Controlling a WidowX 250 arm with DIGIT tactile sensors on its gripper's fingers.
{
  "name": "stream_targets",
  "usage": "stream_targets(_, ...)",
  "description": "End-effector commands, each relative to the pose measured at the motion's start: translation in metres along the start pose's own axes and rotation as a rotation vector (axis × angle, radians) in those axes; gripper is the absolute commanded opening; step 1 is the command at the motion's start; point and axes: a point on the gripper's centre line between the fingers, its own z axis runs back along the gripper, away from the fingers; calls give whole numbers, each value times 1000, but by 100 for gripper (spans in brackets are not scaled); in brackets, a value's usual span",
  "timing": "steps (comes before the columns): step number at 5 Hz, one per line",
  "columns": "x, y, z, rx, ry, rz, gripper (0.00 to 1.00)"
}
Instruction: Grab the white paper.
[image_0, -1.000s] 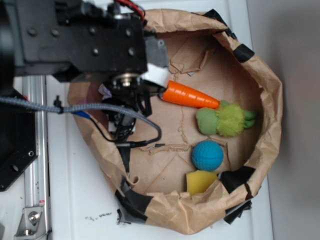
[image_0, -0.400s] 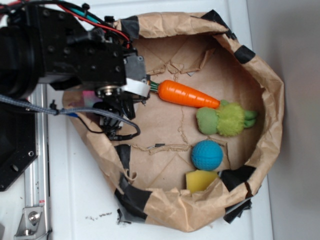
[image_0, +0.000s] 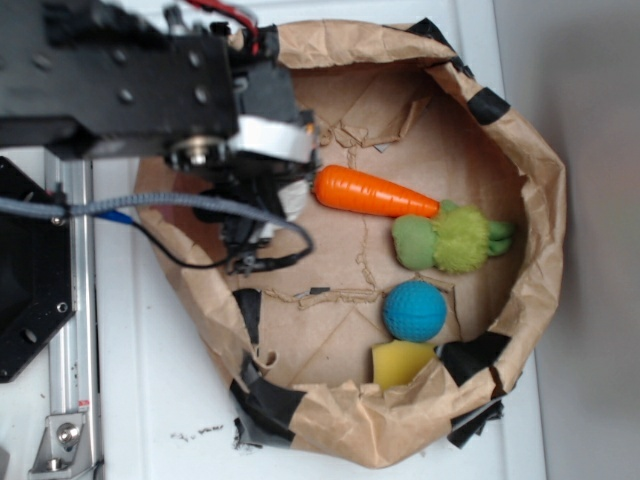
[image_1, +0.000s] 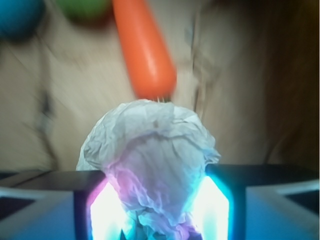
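Since a moment ago the arm has shifted right toward the orange carrot (image_0: 373, 192), and the gripper (image_1: 159, 210) is clamped on the crumpled, grey-creased white paper (image_1: 152, 167) at the wrist view's lower centre. Wrinkled brown paper liner (image_0: 525, 180), patched with black tape, sits on a white table (image_0: 150, 400); no writing is legible.

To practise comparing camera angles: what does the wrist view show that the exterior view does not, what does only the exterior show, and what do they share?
Only the wrist view shows the white paper as a crumpled wad between the glowing fingers of the gripper. Only the exterior view shows the whole brown paper liner with black tape, the yellow block and the arm's cable. Both show the orange carrot, the blue ball and the green toy.
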Motion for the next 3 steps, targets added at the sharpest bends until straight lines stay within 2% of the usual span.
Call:
stream_targets(1, 38, -21, 48, 26, -158, 42, 0)
stream_targets(2, 46, -37, 47, -21, -149, 42, 0)
stream_targets(3, 47, -46, 42, -53, -109, 41, 0)
